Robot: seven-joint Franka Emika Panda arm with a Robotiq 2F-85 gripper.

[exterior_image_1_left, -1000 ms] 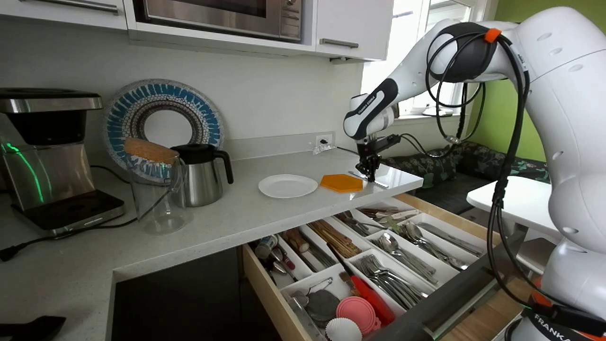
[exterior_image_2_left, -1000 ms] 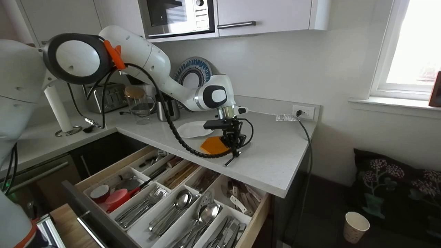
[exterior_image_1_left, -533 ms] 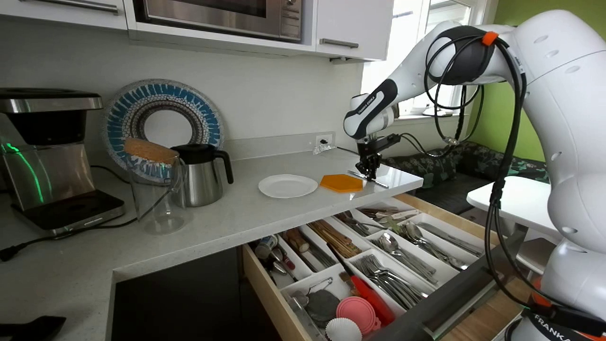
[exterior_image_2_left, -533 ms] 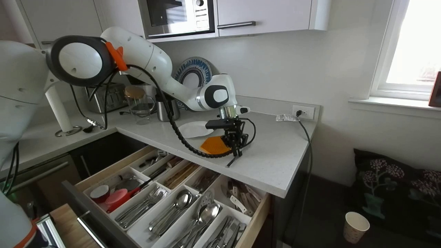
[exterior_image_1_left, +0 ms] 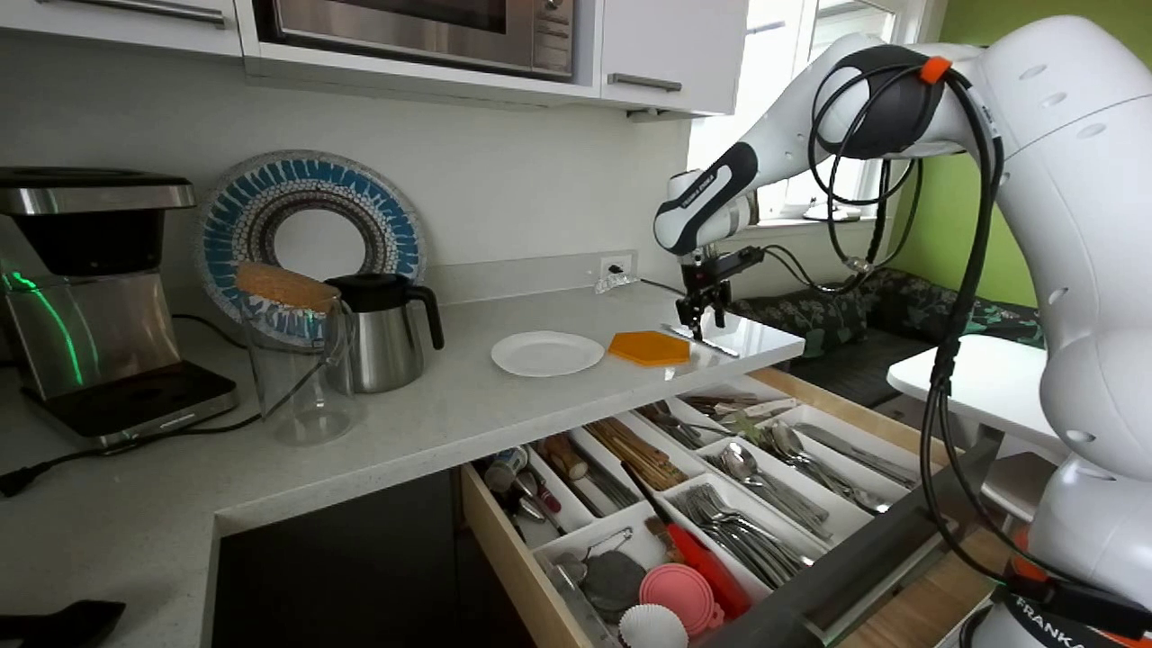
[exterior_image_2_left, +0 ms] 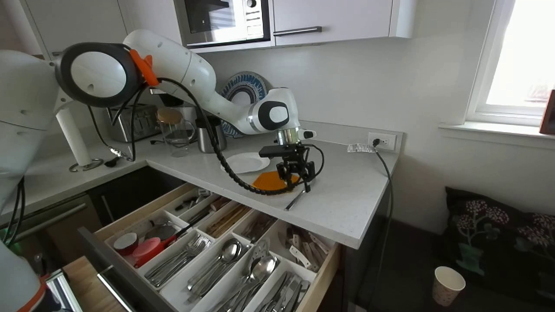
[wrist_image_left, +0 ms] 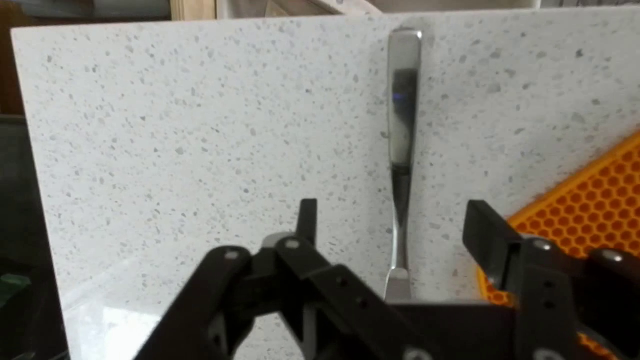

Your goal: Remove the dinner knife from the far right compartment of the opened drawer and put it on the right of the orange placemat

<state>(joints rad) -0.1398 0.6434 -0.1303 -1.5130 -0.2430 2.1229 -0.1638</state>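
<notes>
The knife (wrist_image_left: 404,110) lies flat on the desk (wrist_image_left: 200,150), right of the mat (exterior_image_1_left: 648,348) in both exterior views, beneath the tool (wrist_image_left: 392,212), whose widely spread fingers (wrist_image_left: 307,220) hold nothing.

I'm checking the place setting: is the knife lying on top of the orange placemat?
No, the wrist view shows the knife lying on the speckled countertop, with a gap between it and the orange placemat.
</notes>
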